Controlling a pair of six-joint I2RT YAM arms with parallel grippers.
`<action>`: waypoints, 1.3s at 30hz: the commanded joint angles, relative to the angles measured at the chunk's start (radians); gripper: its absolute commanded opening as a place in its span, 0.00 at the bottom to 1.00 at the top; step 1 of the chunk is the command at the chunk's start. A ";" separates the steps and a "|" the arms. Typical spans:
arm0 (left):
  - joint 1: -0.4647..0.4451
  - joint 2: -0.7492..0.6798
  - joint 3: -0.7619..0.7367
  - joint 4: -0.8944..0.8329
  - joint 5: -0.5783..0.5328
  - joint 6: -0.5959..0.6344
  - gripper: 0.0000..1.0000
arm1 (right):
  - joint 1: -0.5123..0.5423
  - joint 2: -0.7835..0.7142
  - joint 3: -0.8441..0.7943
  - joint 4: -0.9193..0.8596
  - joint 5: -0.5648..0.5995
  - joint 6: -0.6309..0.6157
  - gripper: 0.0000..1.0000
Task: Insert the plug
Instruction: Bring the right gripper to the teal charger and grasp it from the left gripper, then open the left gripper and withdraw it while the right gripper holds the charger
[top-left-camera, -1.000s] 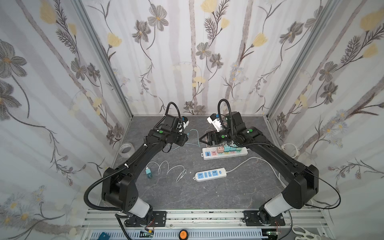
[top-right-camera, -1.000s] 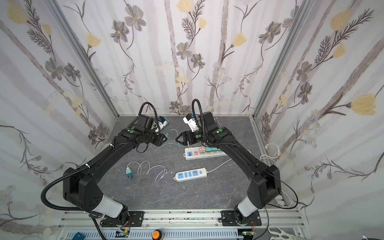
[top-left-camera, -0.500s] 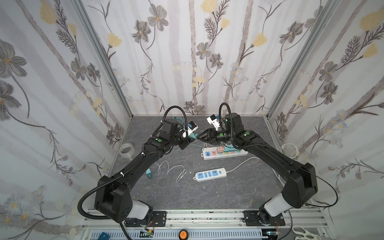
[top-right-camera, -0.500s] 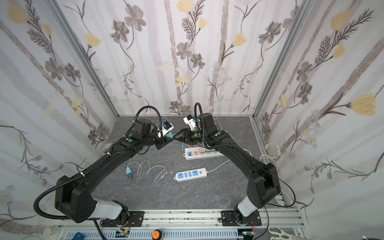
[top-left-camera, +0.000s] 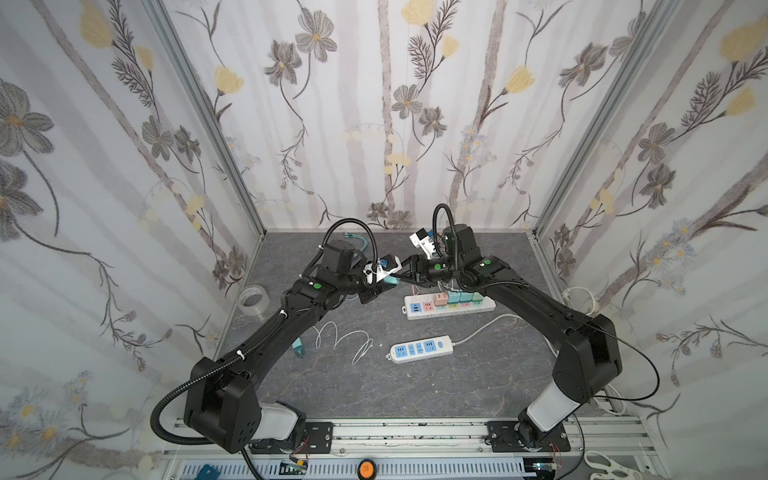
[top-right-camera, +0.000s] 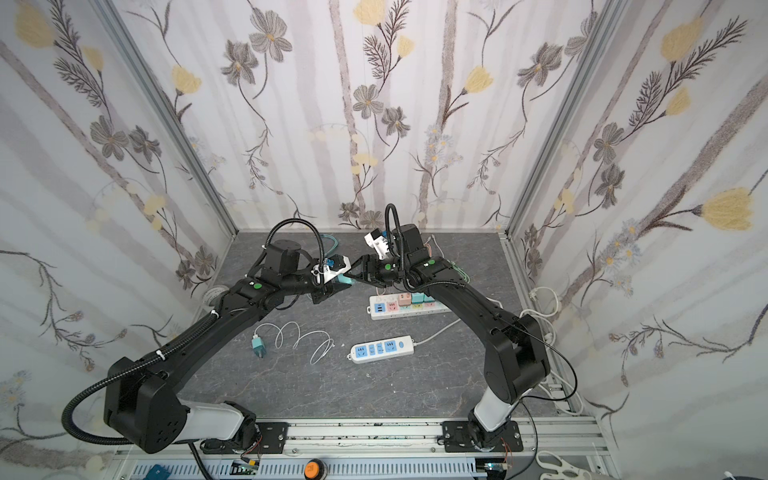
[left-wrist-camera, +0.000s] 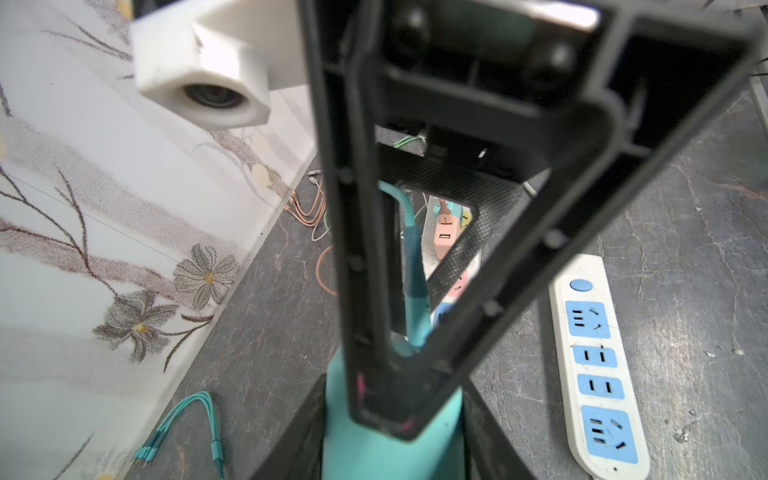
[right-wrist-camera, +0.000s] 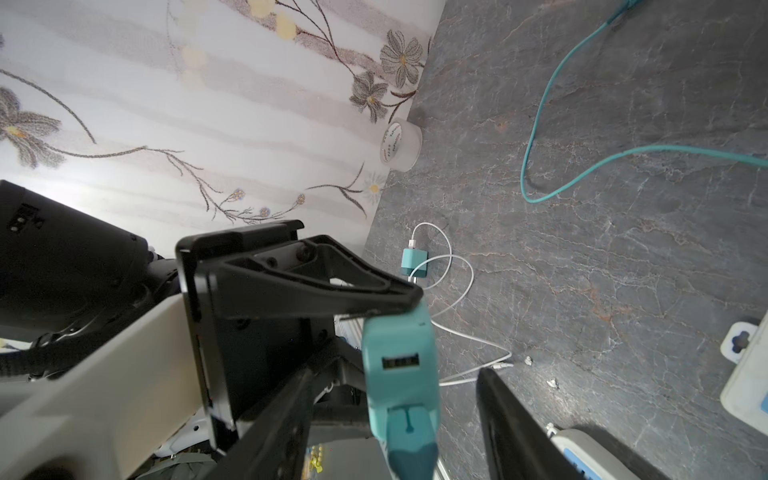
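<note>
We count two chargers: held charger (right-wrist-camera: 399, 345) clamped in left gripper (top-left-camera: 390, 282), USB plug (right-wrist-camera: 411, 449) at its face inside right gripper's (top-left-camera: 409, 277) parted jaws; loose charger (top-left-camera: 298, 348) apart. Two power strips (top-left-camera: 451, 307) (top-left-camera: 419, 348) beneath. Grey marbled tabletop (top-left-camera: 415, 395), floral walls (top-left-camera: 374, 124).

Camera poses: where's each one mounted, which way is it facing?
Both top views: high above the base rail, looking down and back; left arm, right arm, left tool, right tool.
Left wrist: on left arm, facing teal charger and right tool's finger.
Right wrist: on right arm, facing teal charger and left tool's finger.
All share the held teal charger.
</note>
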 joint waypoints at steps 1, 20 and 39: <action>-0.005 -0.011 -0.006 0.019 0.051 0.077 0.00 | -0.009 0.017 0.024 -0.017 -0.035 -0.085 0.61; -0.009 -0.002 -0.025 0.071 -0.003 0.094 0.00 | -0.024 0.020 0.020 -0.023 -0.169 -0.151 0.51; -0.010 -0.006 -0.048 0.148 0.034 0.036 0.00 | -0.003 0.052 0.030 0.022 -0.146 -0.128 0.38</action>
